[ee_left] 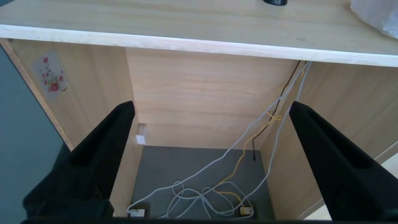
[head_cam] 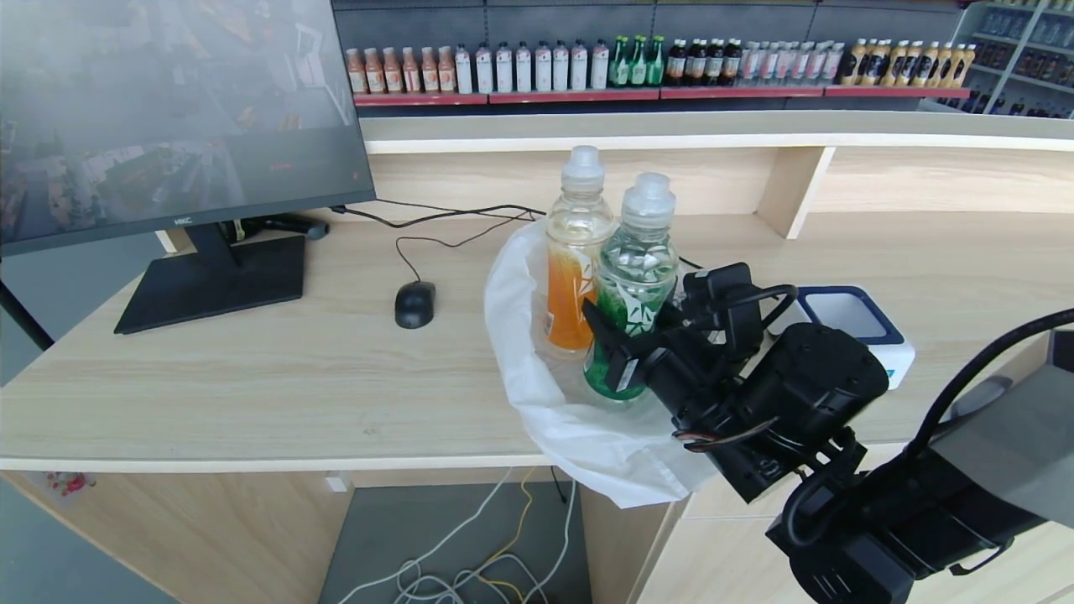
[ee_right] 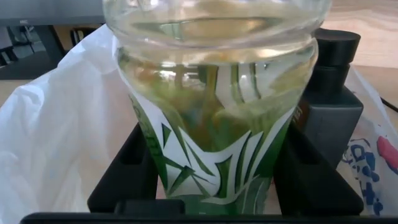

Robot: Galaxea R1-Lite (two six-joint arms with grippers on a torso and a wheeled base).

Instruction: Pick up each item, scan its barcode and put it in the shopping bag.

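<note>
In the head view, the right gripper (head_cam: 636, 340) is opening around the clear, green-labelled drink bottle (head_cam: 638, 268). The bottle is upright inside the mouth of the crumpled white plastic shopping bag (head_cam: 537, 403), touching or just beside the clear, orange-labelled bottle (head_cam: 575, 277) standing there. The white, blue-topped scanner box (head_cam: 847, 315) sits near, behind the arm.

In the left wrist view, the left gripper (ee_left: 211, 155) hangs released, jaws wide, below the pale wooden counter edge (ee_left: 155, 25).

In the right wrist view, the green bottle fills the space between the jaws. I cannot tell whether its base rests on anything.

If it is let go above the counter it may tip into the orange one. Backing out could snag the loose bag film.
</note>
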